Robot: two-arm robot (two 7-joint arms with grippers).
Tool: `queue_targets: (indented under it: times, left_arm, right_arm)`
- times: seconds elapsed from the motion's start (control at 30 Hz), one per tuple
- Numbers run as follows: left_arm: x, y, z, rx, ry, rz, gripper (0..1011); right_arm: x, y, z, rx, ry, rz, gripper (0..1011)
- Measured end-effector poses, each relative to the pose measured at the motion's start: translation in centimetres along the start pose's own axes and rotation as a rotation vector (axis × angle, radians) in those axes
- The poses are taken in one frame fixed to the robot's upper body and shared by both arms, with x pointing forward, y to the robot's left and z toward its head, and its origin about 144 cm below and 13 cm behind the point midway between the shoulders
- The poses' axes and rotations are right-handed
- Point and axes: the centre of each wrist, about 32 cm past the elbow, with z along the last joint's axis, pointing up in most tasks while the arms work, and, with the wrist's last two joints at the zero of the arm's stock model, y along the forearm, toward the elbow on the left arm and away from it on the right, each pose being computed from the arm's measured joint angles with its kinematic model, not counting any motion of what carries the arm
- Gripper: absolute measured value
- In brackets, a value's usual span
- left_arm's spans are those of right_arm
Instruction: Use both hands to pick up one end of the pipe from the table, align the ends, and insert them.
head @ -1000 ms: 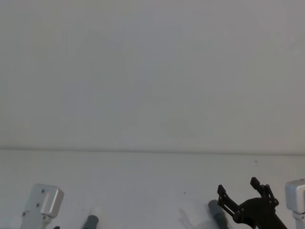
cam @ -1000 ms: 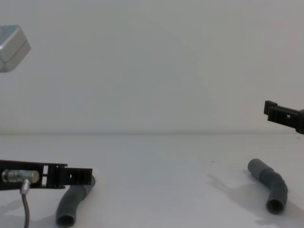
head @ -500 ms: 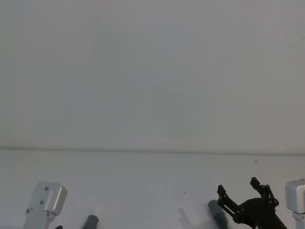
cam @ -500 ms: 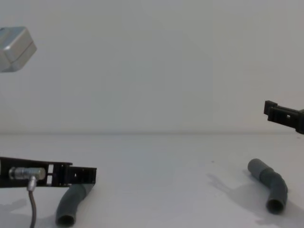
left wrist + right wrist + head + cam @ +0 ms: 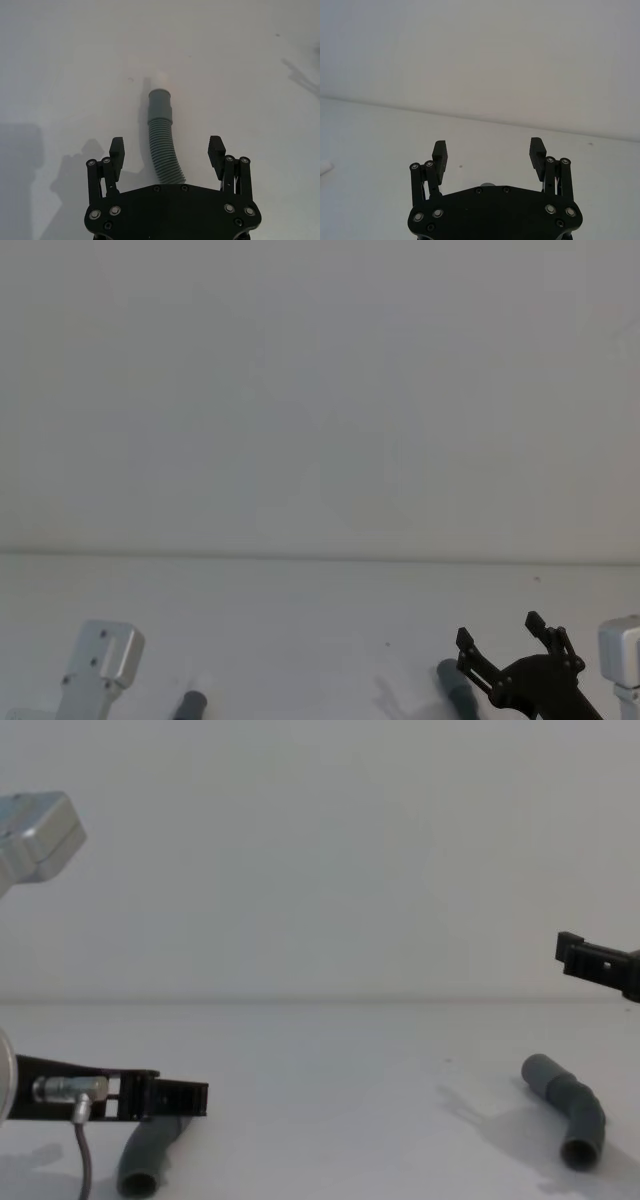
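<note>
Left tool (image 5: 166,147): wide open, empty, low astride white-tipped pipe piece (image 5: 161,107) lying near left on worktop (image 5: 60,75).
Right tool (image 5: 489,149): open, empty, raised above plain grey pipe piece (image 5: 570,1105), near right.
Risk: clamping the flexible ribs (image 5: 164,150) could let the tip (image 5: 160,81) droop, spoiling alignment.

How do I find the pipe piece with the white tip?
Start at the white table and look to the robot's left, where the open left gripper hangs above a bent grey pipe piece. Its far end has a white tip; the other pipe piece, on the right, looks all grey.
</note>
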Motion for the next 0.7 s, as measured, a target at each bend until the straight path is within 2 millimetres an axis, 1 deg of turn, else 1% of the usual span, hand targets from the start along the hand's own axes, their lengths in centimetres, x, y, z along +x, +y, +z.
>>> queue_targets:
  times: [0.27,0.57,0.7]
  left_arm:
    - [-0.2,-0.6,0.3,0.016,-0.013,0.023,1001]
    - [-0.6,-2.1,0.4,-0.008,-0.023,0.035,1001]
    - [-1.0,-3.0,0.2,-0.018,-0.013,0.029,1001]
  right_arm:
    - [0.0,0.0,0.0,0.000,0.000,0.000,1001]
    - [0.0,0.0,0.0,0.000,0.000,0.000,1001]
    - [0.0,0.0,0.0,0.000,0.000,0.000,1001]
